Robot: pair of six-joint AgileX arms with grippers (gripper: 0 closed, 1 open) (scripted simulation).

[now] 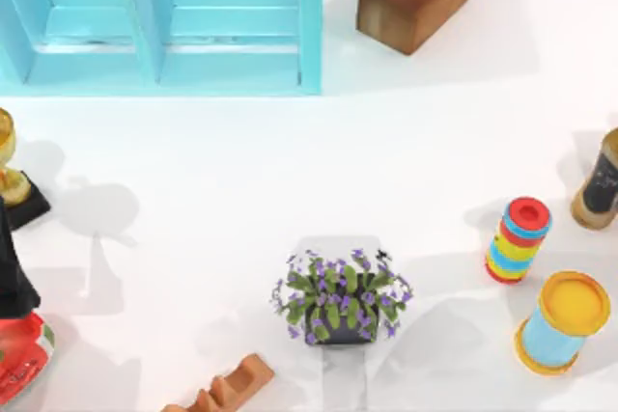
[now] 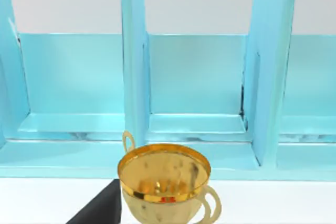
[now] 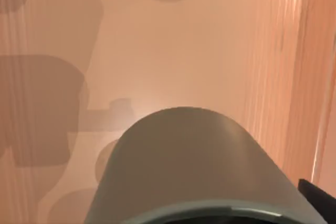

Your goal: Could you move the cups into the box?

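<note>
Looking across your white table (image 1: 290, 171), you have the cyan wooden box (image 1: 159, 21), with at least three compartments, at the far left. Your right wrist view meets a smooth olive-grey tapered cup (image 3: 194, 166) close up; jaw state untellable.

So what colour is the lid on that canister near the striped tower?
Yellow lid, best seen in the top view.

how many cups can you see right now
1: a grey cup, close up in the right wrist view. I'm not counting the gold trophy in front of the box. Another cup may be hidden.
</note>
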